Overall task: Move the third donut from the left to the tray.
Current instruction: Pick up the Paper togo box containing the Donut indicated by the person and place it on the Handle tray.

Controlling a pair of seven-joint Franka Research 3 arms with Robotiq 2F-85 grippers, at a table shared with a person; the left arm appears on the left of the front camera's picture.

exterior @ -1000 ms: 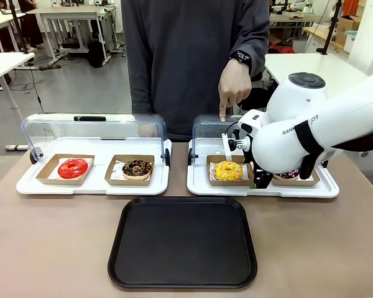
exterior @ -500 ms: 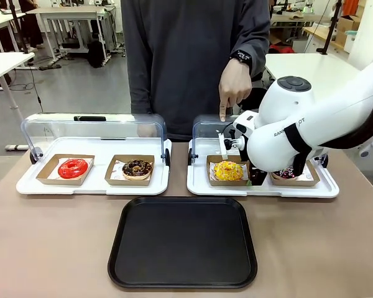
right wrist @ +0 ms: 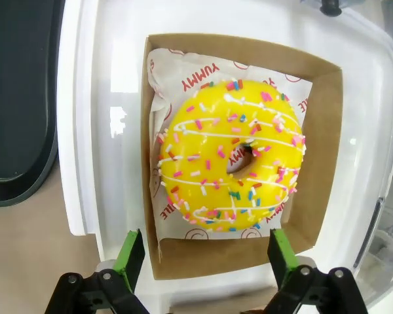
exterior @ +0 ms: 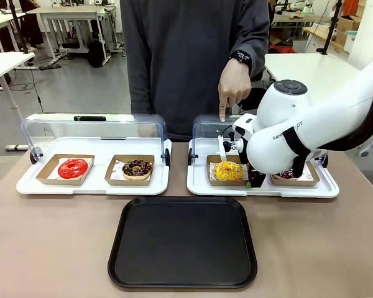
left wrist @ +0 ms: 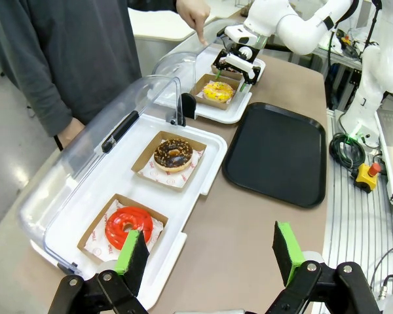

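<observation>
The yellow-glazed donut (exterior: 228,169) with coloured sprinkles lies in its brown cardboard holder (right wrist: 324,157) in the right-hand white tray. My right gripper (right wrist: 205,255) hangs open just above it, its green pads (right wrist: 130,252) level with the holder's near edge, one at each side. In the front view the right gripper (exterior: 253,180) is mostly hidden behind its own arm. The black tray (exterior: 183,242) lies flat at the table's front centre with nothing on it. My left gripper (left wrist: 209,252) is open, high above the table's left end. A person's hand (exterior: 233,87) points down at the yellow donut.
Two white trays (exterior: 99,186) (exterior: 199,184) with raised clear lids stand behind the black tray. A red donut (exterior: 73,167) and a chocolate donut (exterior: 137,167) sit in the left one. Another dark donut (exterior: 289,174) is half hidden behind my right arm.
My right arm has shifted left and drawn closer over the yellow donut. The person's pointing hand and the donuts have stayed put.
</observation>
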